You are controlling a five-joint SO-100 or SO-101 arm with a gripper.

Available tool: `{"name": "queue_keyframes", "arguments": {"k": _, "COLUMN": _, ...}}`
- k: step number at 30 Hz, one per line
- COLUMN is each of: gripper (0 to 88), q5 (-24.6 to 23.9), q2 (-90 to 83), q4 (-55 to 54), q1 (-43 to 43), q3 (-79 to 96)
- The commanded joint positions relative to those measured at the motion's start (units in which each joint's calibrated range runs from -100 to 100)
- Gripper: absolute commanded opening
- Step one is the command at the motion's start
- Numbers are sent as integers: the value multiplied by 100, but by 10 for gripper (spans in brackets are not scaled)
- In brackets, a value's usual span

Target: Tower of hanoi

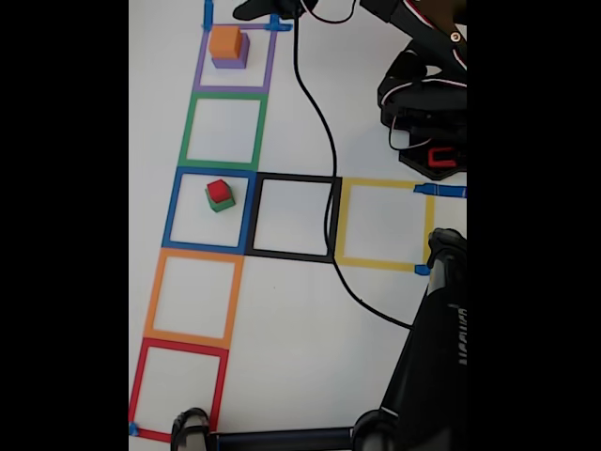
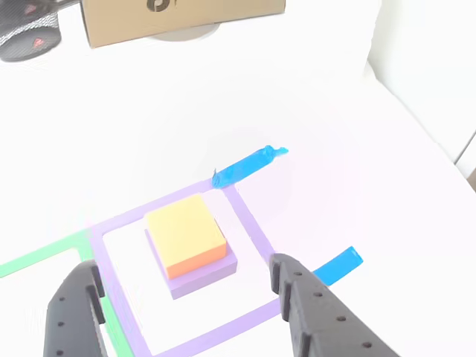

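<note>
An orange cube point(image 1: 225, 41) point(image 2: 185, 232) sits on a purple cube point(image 1: 230, 62) point(image 2: 204, 277) inside the purple tape square at the top of the fixed view. A small red cube point(image 1: 218, 191) rests on a green cube point(image 1: 223, 204) in the blue tape square. In the other view my gripper point(image 2: 182, 269) is open, with one dark finger point(image 2: 74, 316) to the left and one finger point(image 2: 312, 312) to the right of the orange-on-purple stack, touching neither. A dark part of the gripper point(image 1: 268, 9) shows at the top edge of the fixed view.
Tape squares in green point(image 1: 223, 97), orange, red, black and yellow point(image 1: 385, 183) mark the white table. A black cable point(image 1: 319, 132) crosses the black square. The arm's base point(image 1: 427, 103) stands at right and a black stand point(image 1: 432, 357) at bottom right. A cardboard box point(image 2: 186, 15) stands at the back.
</note>
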Motion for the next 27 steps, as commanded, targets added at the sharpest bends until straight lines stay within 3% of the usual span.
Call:
{"name": "queue_keyframes", "arguments": {"k": 1, "gripper": 279, "q5": 0, "q2": 304, "q4": -1533, "q1": 132, "q3": 671}}
{"name": "queue_keyframes", "arguments": {"k": 8, "gripper": 330, "q5": 0, "q2": 1168, "q4": -3387, "q1": 26, "q3": 1334}}
{"name": "queue_keyframes", "arguments": {"k": 13, "gripper": 452, "q5": 0, "q2": 1992, "q4": -4723, "q1": -31, "q3": 1589}}
{"name": "queue_keyframes", "arguments": {"k": 17, "gripper": 495, "q5": 0, "q2": 2694, "q4": -5541, "q1": -12, "q3": 1625}}
{"name": "queue_keyframes", "arguments": {"k": 27, "gripper": 494, "q5": 0, "q2": 4705, "q4": -7282, "q1": 410, "q3": 1116}}
